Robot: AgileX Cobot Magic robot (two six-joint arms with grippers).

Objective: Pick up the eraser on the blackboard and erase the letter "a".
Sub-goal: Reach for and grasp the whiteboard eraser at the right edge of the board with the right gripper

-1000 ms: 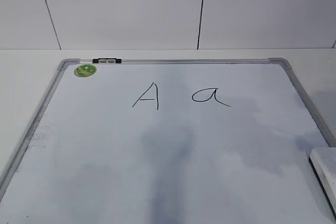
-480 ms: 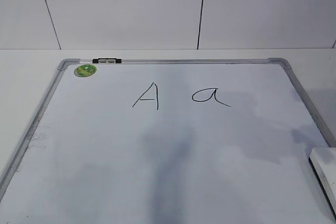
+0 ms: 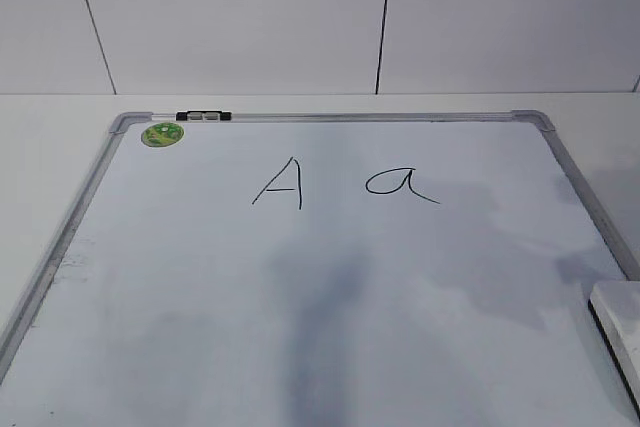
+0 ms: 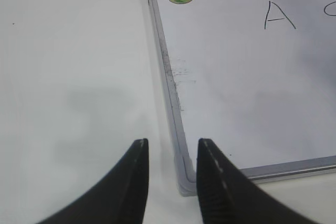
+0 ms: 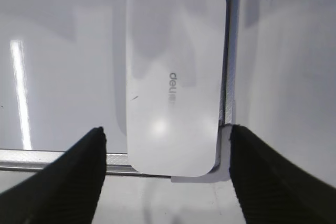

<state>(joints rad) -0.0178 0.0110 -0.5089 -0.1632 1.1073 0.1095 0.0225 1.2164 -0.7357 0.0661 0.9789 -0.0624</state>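
The eraser (image 5: 173, 77) is a white rounded block lying in the near right corner of the blackboard (image 3: 330, 347); it also shows at the right edge of the exterior view (image 3: 620, 322). My right gripper (image 5: 167, 145) is open, its black fingers wide on either side of the eraser's near end, above it. The letter "a" (image 3: 400, 185) is in black marker at the board's upper middle, right of a capital "A" (image 3: 280, 183). My left gripper (image 4: 172, 153) is open and empty over the board's near left corner (image 4: 184, 179). Neither gripper shows in the exterior view.
A round green magnet (image 3: 162, 134) sits at the board's far left corner, with a black clip (image 3: 203, 116) on the top frame beside it. White table lies left of the board (image 4: 73, 77). A white panelled wall stands behind.
The shadows on the board shift slightly. The eraser, letters and magnet have not moved.
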